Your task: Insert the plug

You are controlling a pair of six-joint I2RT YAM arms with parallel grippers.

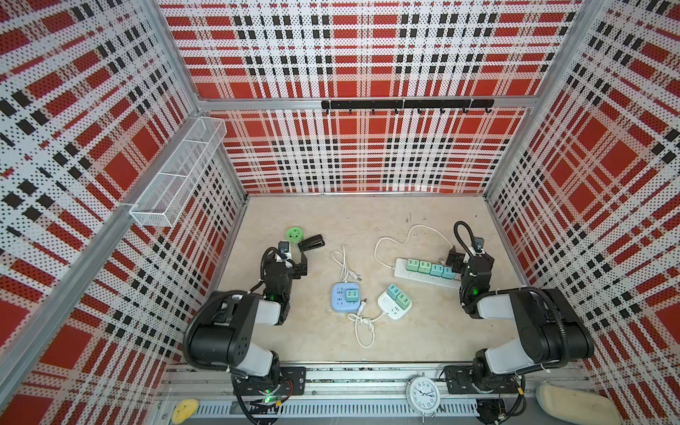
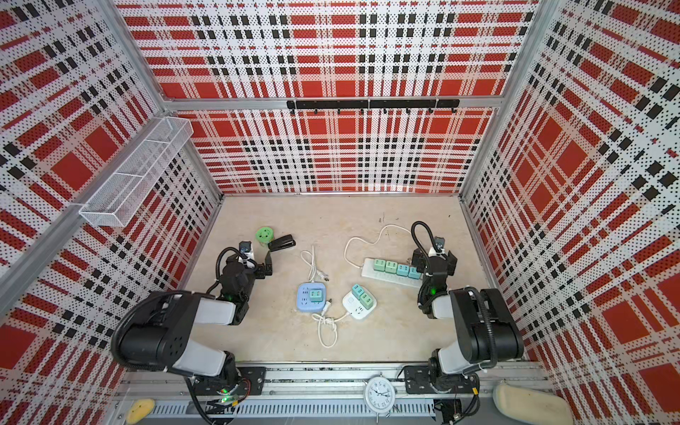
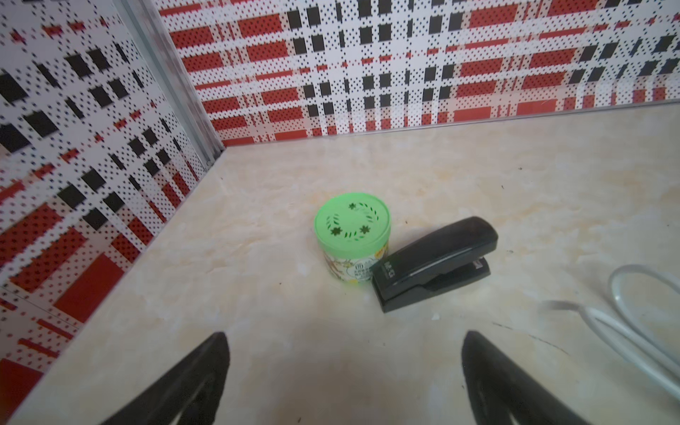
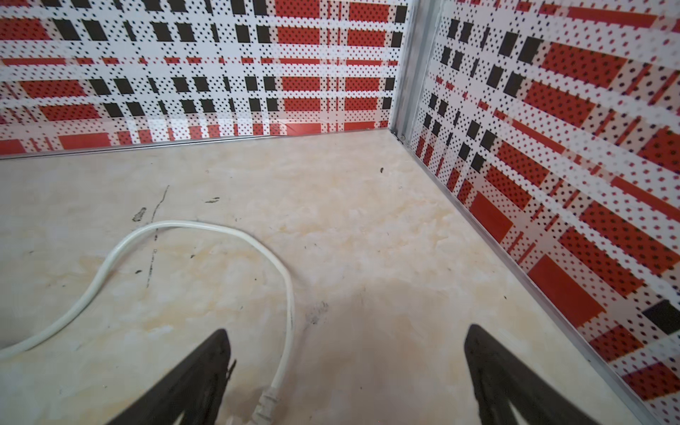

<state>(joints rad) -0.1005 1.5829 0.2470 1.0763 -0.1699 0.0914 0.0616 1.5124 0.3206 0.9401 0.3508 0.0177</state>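
While the loose white plug [image 1: 355, 276] lies just beyond the blue socket block [image 1: 340, 300] in a top view, the left wrist view shows the left gripper [image 3: 344, 332] spread wide, empty; the right wrist view shows the right gripper [image 4: 347, 327] likewise

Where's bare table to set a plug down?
Bare: along the back wall beyond the green tin and power strip; near edge right of the coiled cord. Crowded: middle, around the blue socket block and white socket block.
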